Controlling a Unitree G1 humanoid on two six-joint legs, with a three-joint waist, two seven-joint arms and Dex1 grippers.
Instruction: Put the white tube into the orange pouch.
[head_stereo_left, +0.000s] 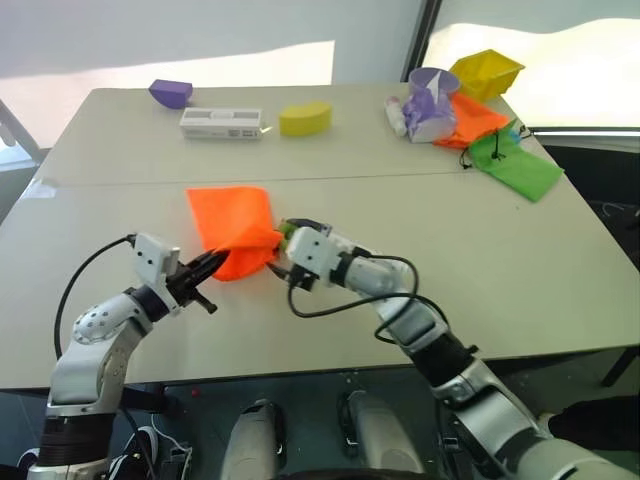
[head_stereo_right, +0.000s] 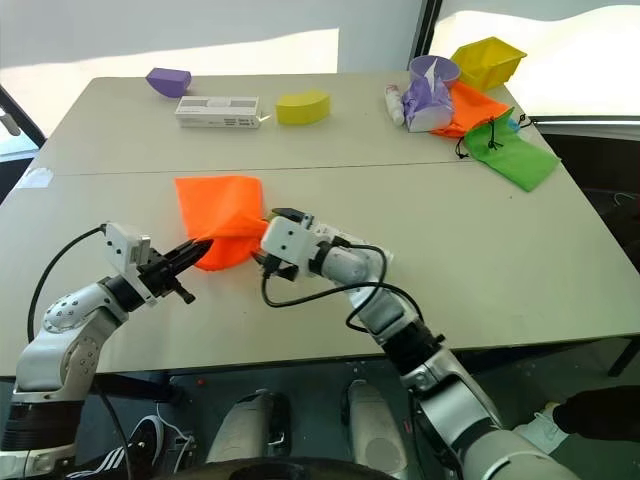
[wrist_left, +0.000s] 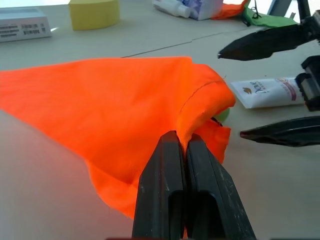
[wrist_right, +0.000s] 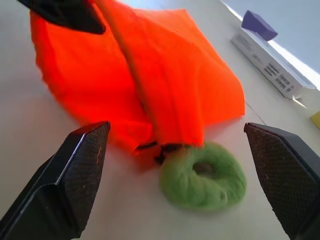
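The orange pouch (head_stereo_left: 232, 225) lies flat in the middle of the table, its mouth towards my right. My left gripper (wrist_left: 182, 142) is shut on a fold of its fabric at the mouth edge, lifting it slightly. The pouch's green ring (wrist_right: 204, 175) rests on the table just outside the mouth. My right gripper (head_stereo_left: 285, 248) is open right at the mouth, with the ring lying between its spread fingers. The white tube (wrist_left: 270, 92) lies on the table by the mouth, seen in the left wrist view between the right gripper's fingers. I cannot tell whether they touch it.
Along the far edge stand a purple block (head_stereo_left: 171, 92), a white box (head_stereo_left: 221, 123) and a yellow block (head_stereo_left: 305, 118). At the far right sit a purple cup (head_stereo_left: 432, 80), a yellow bin (head_stereo_left: 486, 72), another orange pouch (head_stereo_left: 470, 118) and a green pouch (head_stereo_left: 515, 165).
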